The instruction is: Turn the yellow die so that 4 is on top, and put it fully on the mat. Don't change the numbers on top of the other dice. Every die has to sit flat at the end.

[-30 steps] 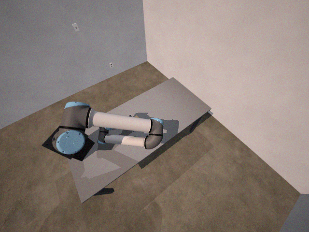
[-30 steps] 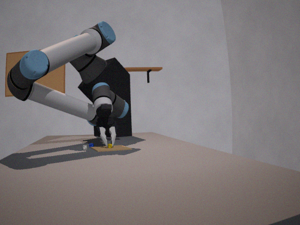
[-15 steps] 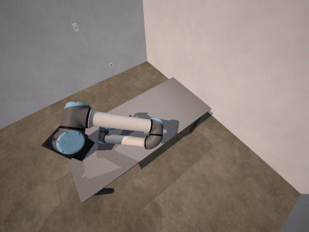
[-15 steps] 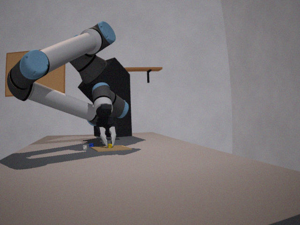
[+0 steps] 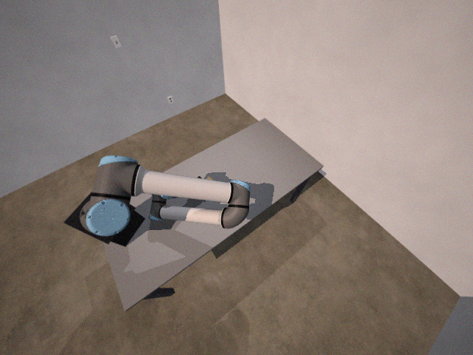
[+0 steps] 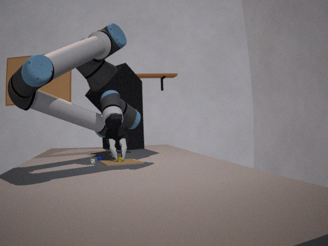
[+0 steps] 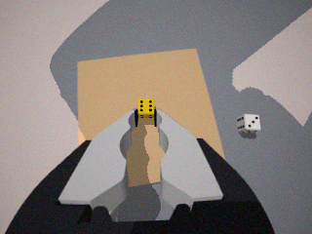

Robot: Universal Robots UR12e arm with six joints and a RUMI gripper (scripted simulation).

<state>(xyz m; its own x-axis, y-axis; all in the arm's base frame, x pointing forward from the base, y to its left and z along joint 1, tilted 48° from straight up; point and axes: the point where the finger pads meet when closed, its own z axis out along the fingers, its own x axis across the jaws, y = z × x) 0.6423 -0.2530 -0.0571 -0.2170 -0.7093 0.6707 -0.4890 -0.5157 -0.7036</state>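
Shows black pips on the yellow die (image 6: 120,159) (image 7: 146,106) and the white die (image 6: 92,161) (image 7: 252,123). Runs plain tan across the mat (image 5: 208,178) (image 6: 124,163) (image 7: 107,88), deep blue over another die (image 6: 99,158).

Compared with both earlier moments, no displacement of the arm (image 5: 185,186) (image 6: 74,58) can be made out against the edges and corners of the bench (image 5: 259,149) (image 6: 185,201) (image 7: 29,102). In the exterior view, no shift of the gripper (image 6: 120,159) (image 7: 146,117) or the yellow die (image 6: 120,159) (image 7: 146,107) relative to the bench's far edge is discernible. Any finer change is too small to tell.
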